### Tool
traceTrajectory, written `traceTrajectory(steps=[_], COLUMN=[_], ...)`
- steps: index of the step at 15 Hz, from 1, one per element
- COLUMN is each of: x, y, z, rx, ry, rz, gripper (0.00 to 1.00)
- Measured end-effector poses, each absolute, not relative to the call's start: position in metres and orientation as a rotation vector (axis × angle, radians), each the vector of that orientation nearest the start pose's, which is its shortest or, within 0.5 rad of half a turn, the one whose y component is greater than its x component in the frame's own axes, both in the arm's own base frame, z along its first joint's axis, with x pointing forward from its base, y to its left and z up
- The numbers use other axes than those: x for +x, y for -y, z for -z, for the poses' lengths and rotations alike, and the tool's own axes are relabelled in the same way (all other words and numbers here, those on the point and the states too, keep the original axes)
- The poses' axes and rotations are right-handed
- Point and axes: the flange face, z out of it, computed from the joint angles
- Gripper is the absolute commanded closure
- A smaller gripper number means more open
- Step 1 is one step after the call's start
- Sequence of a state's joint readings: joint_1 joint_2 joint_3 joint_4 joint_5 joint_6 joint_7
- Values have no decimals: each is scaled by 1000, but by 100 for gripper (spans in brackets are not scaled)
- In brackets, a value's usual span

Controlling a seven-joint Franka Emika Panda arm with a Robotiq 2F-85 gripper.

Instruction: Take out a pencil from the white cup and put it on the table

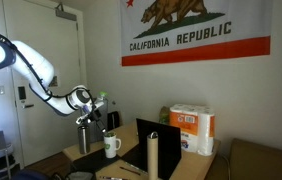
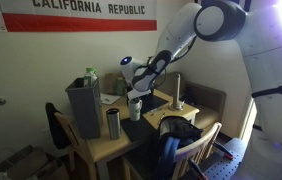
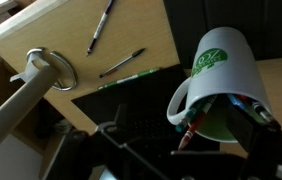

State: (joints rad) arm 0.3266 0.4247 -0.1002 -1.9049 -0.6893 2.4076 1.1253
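Note:
The white cup (image 3: 216, 70) has a green logo and a side handle, and it holds several pencils. A red pencil (image 3: 186, 132) sticks out of its mouth. The cup also shows in both exterior views (image 1: 112, 146) (image 2: 135, 108), standing on the light wooden table (image 3: 76, 35) (image 2: 106, 148). My gripper (image 3: 186, 145) hovers just above the cup's mouth. Its dark fingers are spread on either side of the pencil ends, open and holding nothing. The gripper (image 1: 85, 122) also shows in both exterior views (image 2: 132, 93).
Three pens (image 3: 102, 25) (image 3: 122, 63) or pencils lie on the tabletop near a paper-towel holder with a ring base (image 3: 49, 70). A steel tumbler (image 2: 113, 123), a grey box (image 2: 83, 106), a green bottle (image 2: 89, 77), a black screen (image 1: 159, 140) and paper-towel rolls (image 1: 192, 126) crowd the table.

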Motion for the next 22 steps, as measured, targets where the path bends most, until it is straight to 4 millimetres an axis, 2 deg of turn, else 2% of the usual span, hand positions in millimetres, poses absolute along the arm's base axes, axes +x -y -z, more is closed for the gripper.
traceTrajectory(steps=[5, 6, 7, 13, 14, 15, 16, 17, 18, 19, 22], x=[623, 623, 623, 629, 629, 630, 630, 630, 630, 631, 632], y=[-139, -139, -138, -140, -140, -139, -139, -139, -138, -137, -137], z=[-282, -282, -283, -290, -291, -291, -290, -289, -288, -288, -291], rx=[-3376, -3376, -3375, -3358, -3357, -3358, -3360, -3362, -3363, -3364, -3361], ry=[-663, -664, -666, -666, -666, -664, -663, -661, -661, -661, -662], rz=[654, 655, 657, 687, 689, 690, 691, 691, 691, 692, 700], gripper=[0, 16, 26, 73, 71, 88, 60, 49, 49, 43, 20])
